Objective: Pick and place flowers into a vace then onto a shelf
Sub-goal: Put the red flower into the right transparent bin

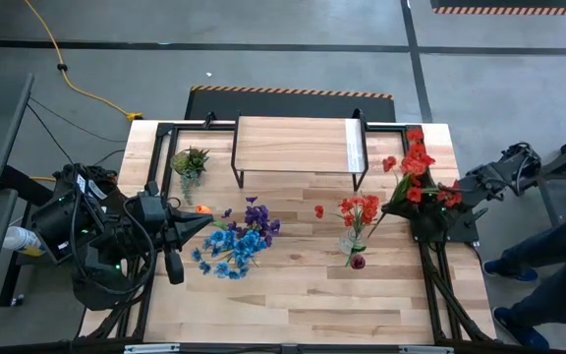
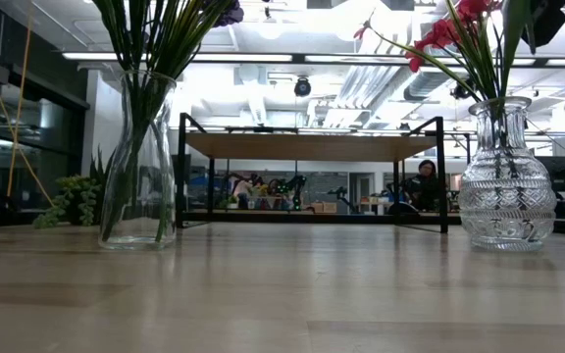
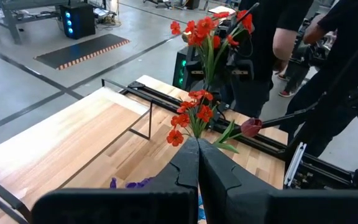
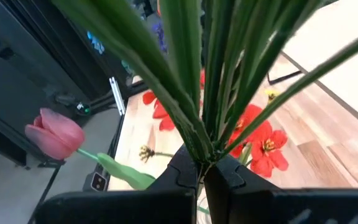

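From above, the right gripper (image 1: 423, 205) holds a bunch of red flowers (image 1: 418, 167) at the table's right edge, near the patterned glass vase (image 1: 354, 241) that already has a few red blooms. The shelf (image 1: 297, 146) stands at the back of the table. From the table-top view, that vase (image 2: 506, 181) has a narrow neck, so the stems should go in straight and slow. In the left wrist view, the left gripper (image 3: 198, 163) is pinched closed on nothing, by the blue flowers (image 1: 232, 246). In the right wrist view, the fingers (image 4: 182, 168) squeeze the green stems (image 4: 201, 93) tight; a pink tulip (image 4: 53, 134) hangs beside.
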